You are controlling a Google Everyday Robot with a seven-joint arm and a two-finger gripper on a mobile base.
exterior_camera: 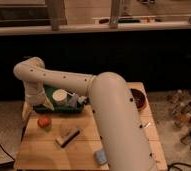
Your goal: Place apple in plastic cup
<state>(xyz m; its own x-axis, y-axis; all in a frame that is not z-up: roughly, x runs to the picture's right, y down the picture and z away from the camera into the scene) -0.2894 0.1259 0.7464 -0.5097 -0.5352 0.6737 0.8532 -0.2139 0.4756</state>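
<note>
The apple (44,121) is small, round and red-orange, and lies on the left part of the wooden table (84,150). My gripper (26,110) hangs at the end of the white arm, just left of and above the apple, at the table's left edge, apart from it. A small pale translucent thing (76,100) stands on the green tray (51,106), right of a white round cup (60,96). I cannot tell whether it is the plastic cup, as the arm partly covers it.
The big white arm (114,115) crosses the table from lower right to upper left. A brown and black block (68,136) lies at mid table, a pale blue object (100,156) near the front edge and a dark red bowl (137,98) at the right. Bottles (189,112) stand on the floor to the right.
</note>
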